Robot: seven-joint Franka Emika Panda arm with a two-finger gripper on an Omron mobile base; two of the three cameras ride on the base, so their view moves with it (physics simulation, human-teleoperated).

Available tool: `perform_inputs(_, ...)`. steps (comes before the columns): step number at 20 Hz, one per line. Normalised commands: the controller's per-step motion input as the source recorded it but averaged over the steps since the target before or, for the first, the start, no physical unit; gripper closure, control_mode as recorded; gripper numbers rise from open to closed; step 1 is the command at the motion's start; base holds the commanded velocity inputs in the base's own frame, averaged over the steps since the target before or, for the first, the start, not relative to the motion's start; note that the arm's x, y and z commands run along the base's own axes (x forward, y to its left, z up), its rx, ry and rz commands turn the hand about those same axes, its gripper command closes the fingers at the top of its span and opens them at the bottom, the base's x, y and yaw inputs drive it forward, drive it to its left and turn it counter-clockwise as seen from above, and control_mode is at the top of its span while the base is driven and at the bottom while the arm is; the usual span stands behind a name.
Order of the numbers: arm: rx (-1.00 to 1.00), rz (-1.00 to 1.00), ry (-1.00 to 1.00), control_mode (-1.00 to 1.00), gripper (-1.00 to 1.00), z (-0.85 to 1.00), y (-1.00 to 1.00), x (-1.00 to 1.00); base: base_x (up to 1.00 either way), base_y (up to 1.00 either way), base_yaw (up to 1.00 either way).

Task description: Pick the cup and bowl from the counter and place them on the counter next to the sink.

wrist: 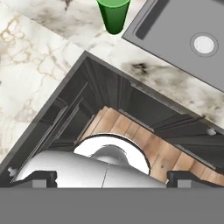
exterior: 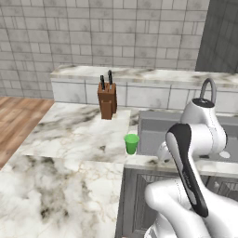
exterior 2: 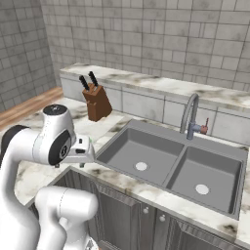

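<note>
Claw [wrist: 107, 183] tips spread wide, empty, above dark cabinets. Green cup [exterior: 131, 143] upright on counter [exterior: 69, 135] just beside sink [exterior 2: 171, 166], hidden by arm in right base view. Tap [exterior 2: 191, 117] and knife block [exterior 2: 96, 102] clearest from right.

We see the green cup [wrist: 113, 15] upright at the top edge on the marble counter [wrist: 39, 65], just beside the sink [wrist: 183, 39] with its round drain [wrist: 204, 44]. Below, dark cabinets [wrist: 109, 94] frame a wood floor [wrist: 162, 153].

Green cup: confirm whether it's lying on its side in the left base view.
No, the cup stands upright on the counter beside the sink.
</note>
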Motion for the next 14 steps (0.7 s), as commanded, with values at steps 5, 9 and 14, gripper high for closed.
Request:
perform_inputs(5,0.0,0.0,0.0,-1.0,-1.0,0.0,0.0,0.0,0.0,0.0,0.0)
perform_inputs(9,0.0,0.0,0.0,-1.0,-1.0,0.0,0.0,0.0,0.0,0.0,0.0)
perform_inputs(14,0.0,0.0,0.0,1.0,-1.0,0.0,0.0,0.0,0.0,0.0,0.0)
